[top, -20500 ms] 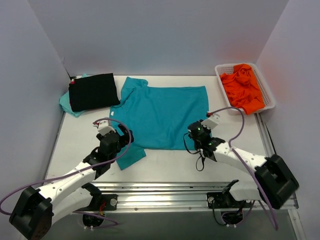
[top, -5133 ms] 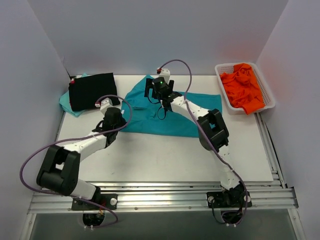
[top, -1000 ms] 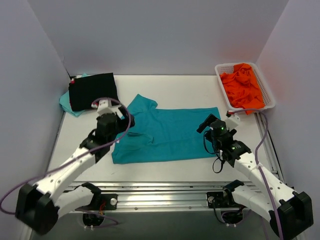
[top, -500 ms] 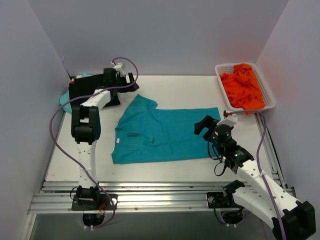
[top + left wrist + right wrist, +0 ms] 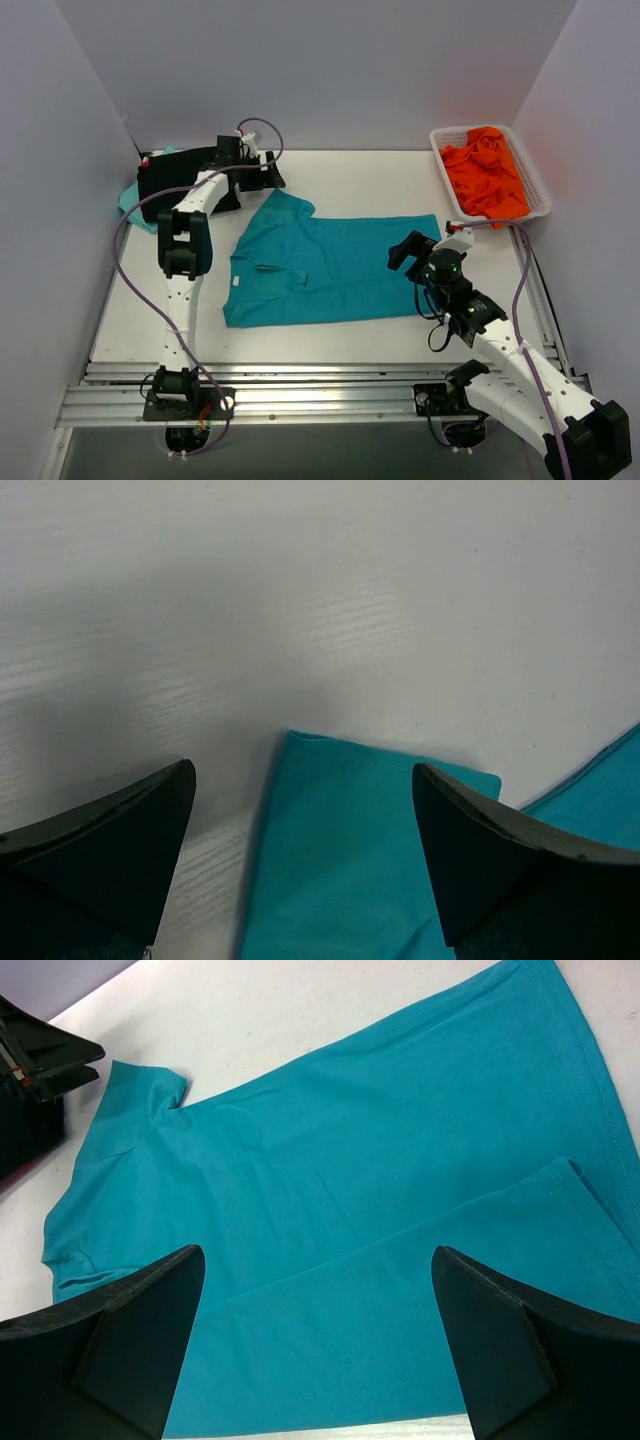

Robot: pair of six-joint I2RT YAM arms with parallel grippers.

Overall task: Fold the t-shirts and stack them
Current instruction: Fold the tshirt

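Observation:
A teal t-shirt (image 5: 330,268) lies folded lengthwise on the middle of the table, with one sleeve (image 5: 285,205) pointing to the back left. My left gripper (image 5: 266,176) hangs open just behind that sleeve; in the left wrist view the sleeve (image 5: 370,860) lies between and below the wide-apart fingers of the left gripper (image 5: 302,780). My right gripper (image 5: 408,250) is open over the shirt's right end, above the teal t-shirt (image 5: 350,1160) in the right wrist view, with nothing held between the fingers of the right gripper (image 5: 315,1260). A folded black t-shirt (image 5: 180,182) rests on another teal one (image 5: 130,206).
A white mesh basket (image 5: 438,150) at the back right holds crumpled orange t-shirts (image 5: 487,178). Grey walls close in the table on three sides. The left arm stretches along the table's left side up to the black shirt.
Over the last second the left arm swung from the shirt's near left edge to the back, and its gripper then shifted right to the sleeve. The right gripper barely moved.

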